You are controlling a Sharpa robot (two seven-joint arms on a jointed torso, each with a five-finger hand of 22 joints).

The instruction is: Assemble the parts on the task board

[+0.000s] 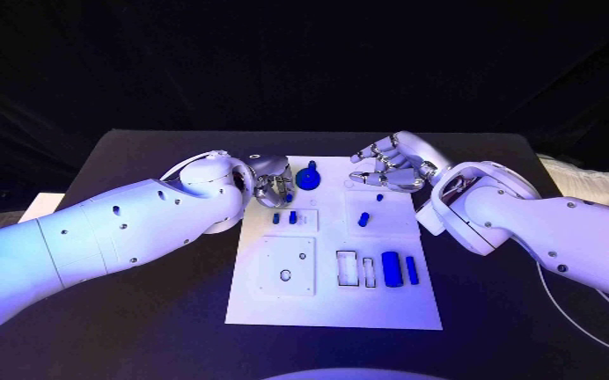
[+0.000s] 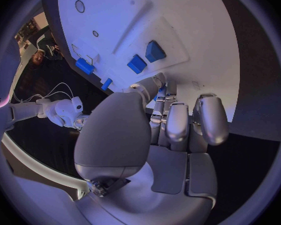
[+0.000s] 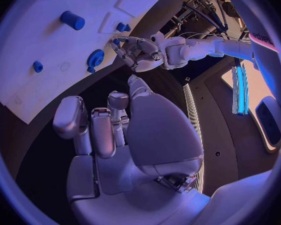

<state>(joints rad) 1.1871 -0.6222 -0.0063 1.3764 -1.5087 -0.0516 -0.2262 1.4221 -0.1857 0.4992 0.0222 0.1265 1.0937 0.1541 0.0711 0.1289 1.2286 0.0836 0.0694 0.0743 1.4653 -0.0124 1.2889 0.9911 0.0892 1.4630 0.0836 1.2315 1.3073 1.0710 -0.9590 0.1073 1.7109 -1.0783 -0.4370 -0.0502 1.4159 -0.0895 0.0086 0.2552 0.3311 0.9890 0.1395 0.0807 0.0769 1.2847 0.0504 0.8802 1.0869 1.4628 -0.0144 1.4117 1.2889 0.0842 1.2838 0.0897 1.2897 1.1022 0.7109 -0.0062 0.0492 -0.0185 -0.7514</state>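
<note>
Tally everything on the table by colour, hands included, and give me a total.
Blue parts: 8 (gear, two bars, five small pieces)
White task board: 1
Silver hands: 2 (left hand, right hand)
Total: 11

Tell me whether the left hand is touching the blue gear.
Cannot tell. In the head view the left hand sits right beside the gear, with no plain gap or contact.
</note>
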